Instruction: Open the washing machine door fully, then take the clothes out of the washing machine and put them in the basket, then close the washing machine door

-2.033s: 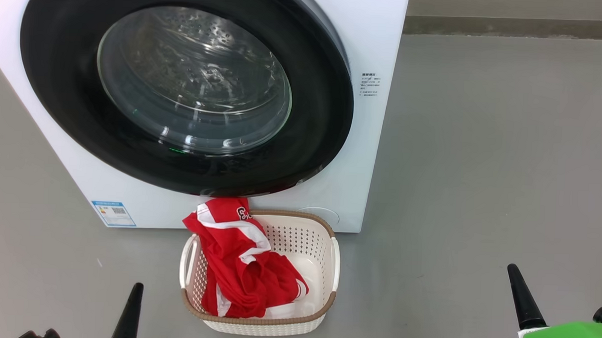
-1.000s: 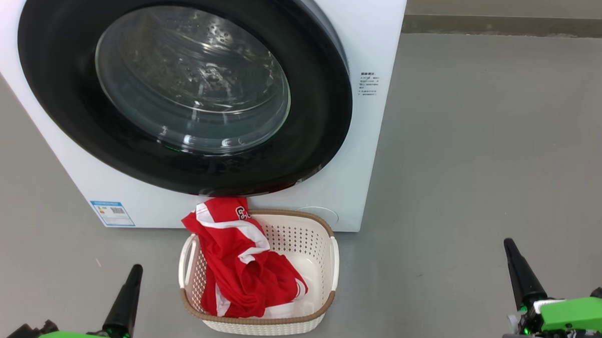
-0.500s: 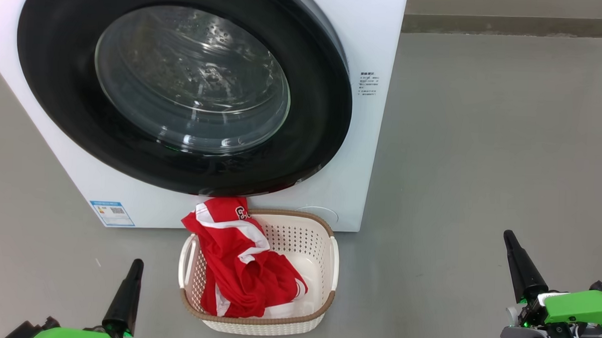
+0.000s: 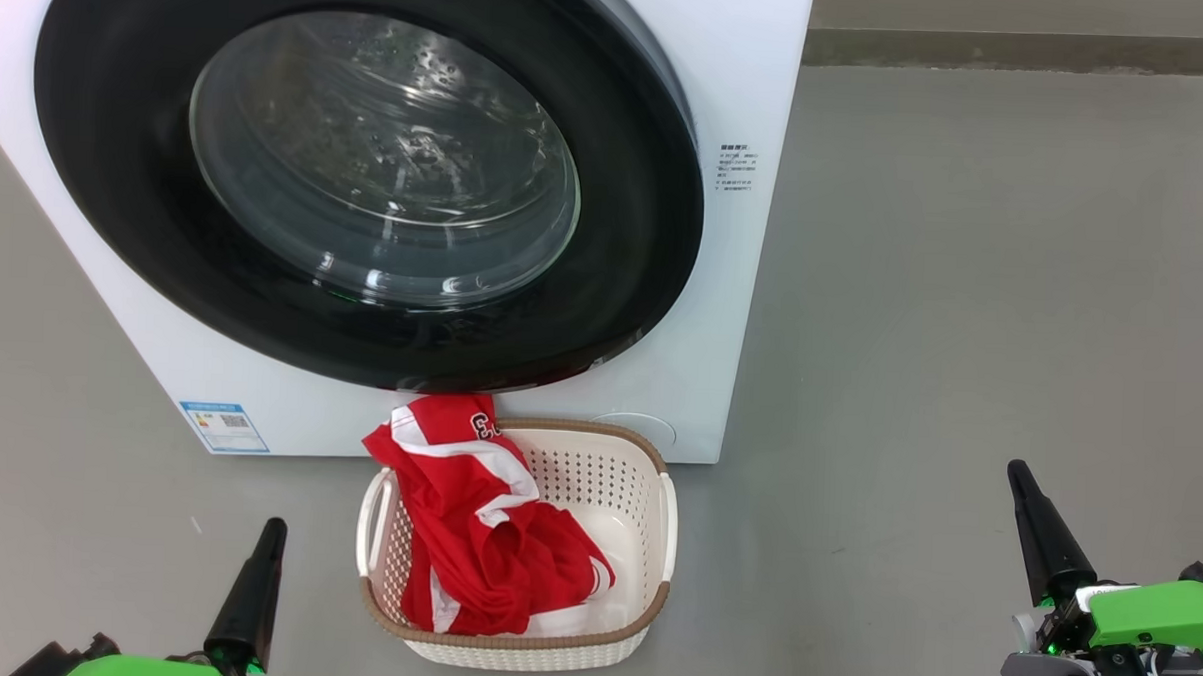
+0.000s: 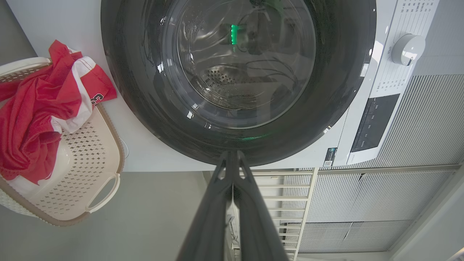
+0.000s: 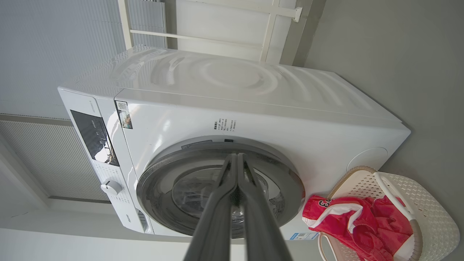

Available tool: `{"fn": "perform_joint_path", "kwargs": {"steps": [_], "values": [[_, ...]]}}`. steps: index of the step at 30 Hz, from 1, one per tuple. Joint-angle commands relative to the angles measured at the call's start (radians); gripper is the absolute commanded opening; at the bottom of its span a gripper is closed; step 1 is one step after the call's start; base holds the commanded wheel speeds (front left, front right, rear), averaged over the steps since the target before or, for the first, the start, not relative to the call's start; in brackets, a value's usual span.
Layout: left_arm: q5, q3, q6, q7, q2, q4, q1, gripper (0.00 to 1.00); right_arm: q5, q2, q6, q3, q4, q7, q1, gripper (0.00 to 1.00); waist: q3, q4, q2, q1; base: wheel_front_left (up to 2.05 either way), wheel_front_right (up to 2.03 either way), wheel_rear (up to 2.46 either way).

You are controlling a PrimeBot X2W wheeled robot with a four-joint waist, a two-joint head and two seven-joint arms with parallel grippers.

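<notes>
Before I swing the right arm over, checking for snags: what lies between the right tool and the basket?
Bare grey floor, as the head view shows; the right tool and the basket stand apart.

- washing machine: white; blue label, lower left
- washing machine door: glossy blk rim, clear glass
- clothes: red w/ white stripes, dark no.
- basket: cream, perforated, brown rim
- floor: grey

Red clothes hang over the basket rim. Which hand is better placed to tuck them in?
Left, likely. The left hand lies beside the basket, on the side where the clothes drape over its rim; the right hand is farther off.
</notes>
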State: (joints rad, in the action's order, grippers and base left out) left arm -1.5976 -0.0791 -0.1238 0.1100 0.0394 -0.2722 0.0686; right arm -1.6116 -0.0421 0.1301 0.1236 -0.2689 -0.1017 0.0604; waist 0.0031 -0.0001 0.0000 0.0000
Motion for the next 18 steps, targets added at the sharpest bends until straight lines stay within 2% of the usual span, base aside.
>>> {"fn": "perform_joint_path", "kwargs": {"steps": [1,18], "values": [[-0.01,-0.036,-0.007,0.004,0.011,0.027,0.039,0.0,-0.003,-0.014,0.001,-0.017,0.025,-0.006,0.047,0.0,0.0,0.0,0.0,0.0,0.0,0.0,0.0],[-0.01,-0.035,-0.007,0.004,0.011,0.027,0.039,0.0,-0.001,-0.012,0.001,-0.015,0.024,-0.007,0.047,0.0,0.0,0.0,0.0,0.0,0.0,0.0,0.0]]}}
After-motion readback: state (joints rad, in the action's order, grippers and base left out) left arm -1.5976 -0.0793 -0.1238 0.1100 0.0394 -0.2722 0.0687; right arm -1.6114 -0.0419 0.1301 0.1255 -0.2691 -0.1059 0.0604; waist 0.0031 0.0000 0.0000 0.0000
